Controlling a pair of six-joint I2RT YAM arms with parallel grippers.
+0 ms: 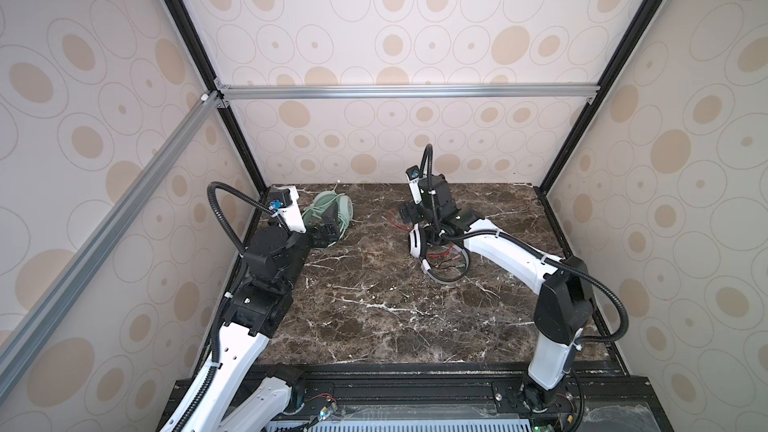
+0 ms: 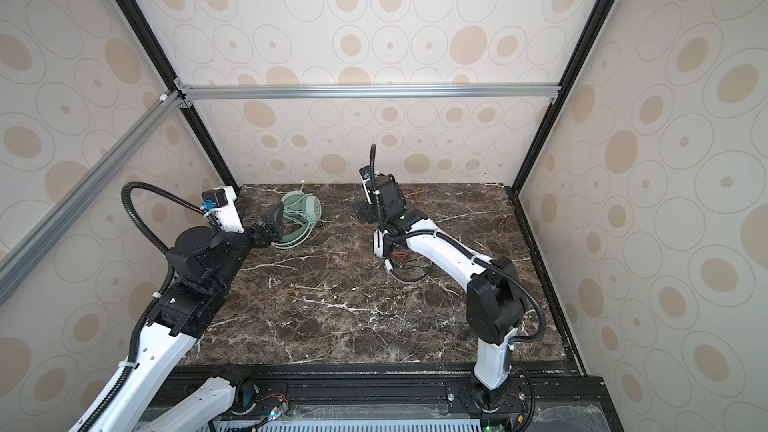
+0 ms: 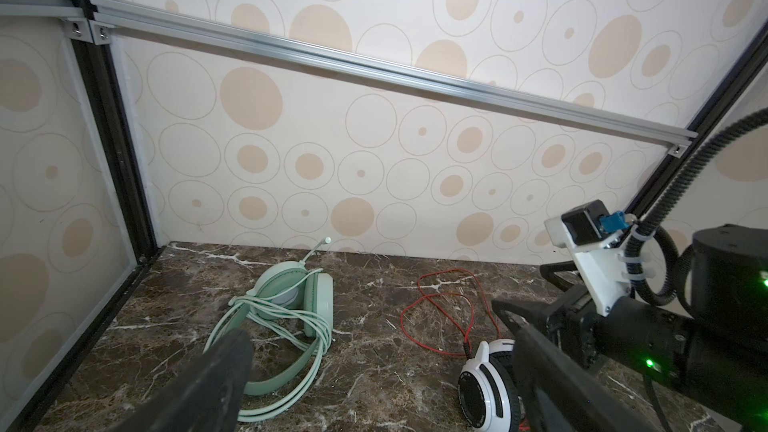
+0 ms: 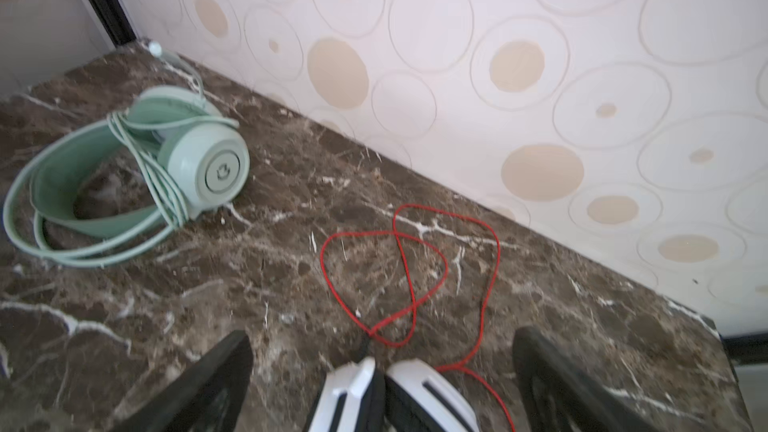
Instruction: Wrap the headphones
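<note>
Both arms are reaching over the dark marbled desk [image 1: 374, 305], each toward its own pair of headphones.

The left hand [image 1: 328, 228] is spread wide and holds nothing. It is raised well above the desk at the far left, on the side of the mint-green headphones [image 1: 343, 205], which lie near the back corner in both top views. In the left wrist view one of its fingers [image 3: 224, 367] covers part of the green headband; it does not touch the band. The pale green cable [image 4: 162, 184] is looped several times around the headband next to the ear cups. The slim microphone arm [image 3: 318, 247] points up toward the back wall.

The right hand [image 4: 382, 334] is also spread as far as it goes and grips nothing. It hangs over the white-and-black headphones [image 1: 415, 241], which lie further right on the desk, well apart from the green pair. From its wrist camera the two white ear cups sit pressed together between the black fingers [image 4: 216, 380]. Bare desk shows on either side of them, and the fingers are still well above the cups, not pinching them.

The thin red cable [image 4: 409, 276] is unwound. It runs from the white cups out over the desk in loose, crossing loops toward the back wall. In a top view, more red strands [image 1: 446, 261] lie inside the curve of the headband under the right arm.
</note>
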